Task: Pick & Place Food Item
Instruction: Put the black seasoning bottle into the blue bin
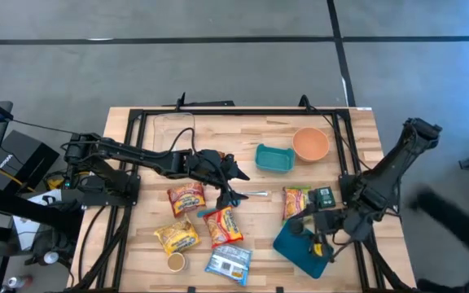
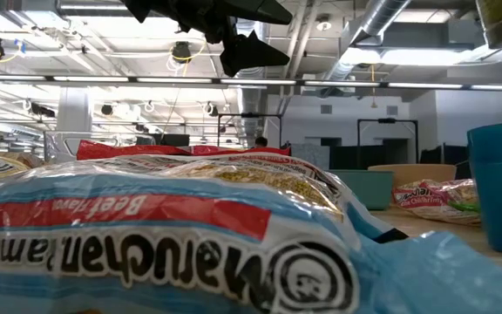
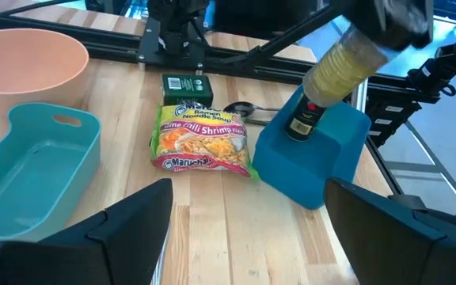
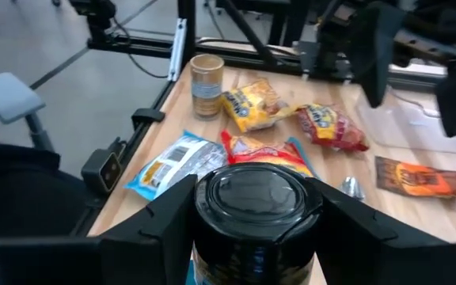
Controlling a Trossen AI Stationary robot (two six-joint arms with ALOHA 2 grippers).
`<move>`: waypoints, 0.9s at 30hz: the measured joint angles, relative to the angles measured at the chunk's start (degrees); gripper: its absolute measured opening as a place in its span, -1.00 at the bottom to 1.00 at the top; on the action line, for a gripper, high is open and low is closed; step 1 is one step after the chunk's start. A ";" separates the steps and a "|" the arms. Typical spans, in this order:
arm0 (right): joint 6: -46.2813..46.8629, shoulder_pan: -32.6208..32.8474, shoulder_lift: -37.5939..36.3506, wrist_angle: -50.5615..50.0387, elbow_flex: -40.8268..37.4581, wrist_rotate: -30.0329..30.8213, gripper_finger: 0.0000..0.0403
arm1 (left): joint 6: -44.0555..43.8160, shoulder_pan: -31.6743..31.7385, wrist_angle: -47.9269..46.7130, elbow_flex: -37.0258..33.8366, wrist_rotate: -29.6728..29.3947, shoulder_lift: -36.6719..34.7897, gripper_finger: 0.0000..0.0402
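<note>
We see the right claw [image 4: 252,218] pinching a black-lidded jar of yellowish contents [image 3: 335,75] by its sides, near the lid, with the jar tilted and held above the dark teal square container [image 3: 311,154] at the right front of the wooden counter [image 1: 259,122]. Just beside that container lie a yellow-and-red ramen packet [image 3: 203,138], a small dark green box [image 3: 187,85] and a metal spoon [image 3: 244,108].

The left claw [image 1: 233,183] hangs spread and empty above the counter's middle, over a cluster of ramen packets: a red one [image 1: 186,198], an orange-red one [image 1: 224,226], a yellow one [image 1: 177,236] and a blue-and-white one [image 1: 229,263]. A small tan cup [image 1: 176,262] stands at the front edge. Farther back sit a light teal rectangular tray [image 1: 274,158] and a peach round bowl [image 1: 310,143], side by side.
</note>
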 joint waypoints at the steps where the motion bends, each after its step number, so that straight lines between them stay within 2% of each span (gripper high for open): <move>1: -0.65 -0.78 0.01 0.93 -0.41 -1.13 -0.02 | 0.00 -0.02 0.04 0.00 0.00 -0.01 0.61; 4: -3.34 -3.61 -0.04 6.19 -2.71 -5.08 -0.02 | 0.00 -0.01 0.03 0.00 0.00 0.00 0.61; 8: -6.87 -8.40 -0.04 14.49 -6.44 -13.42 -0.02 | 0.00 0.00 0.03 0.00 0.00 0.00 0.61; 16: -8.62 -15.48 -3.04 27.01 -14.59 -26.99 -0.02 | 0.00 -0.01 1.41 0.00 0.02 0.00 0.61; 21: -7.97 -16.09 -7.78 30.45 -19.29 -30.14 0.00 | 0.00 0.00 2.06 0.00 0.00 0.00 0.61; 27: -5.37 -14.95 -9.54 36.63 -25.58 -30.27 -0.02 | 0.00 0.00 2.37 0.00 0.00 0.00 0.61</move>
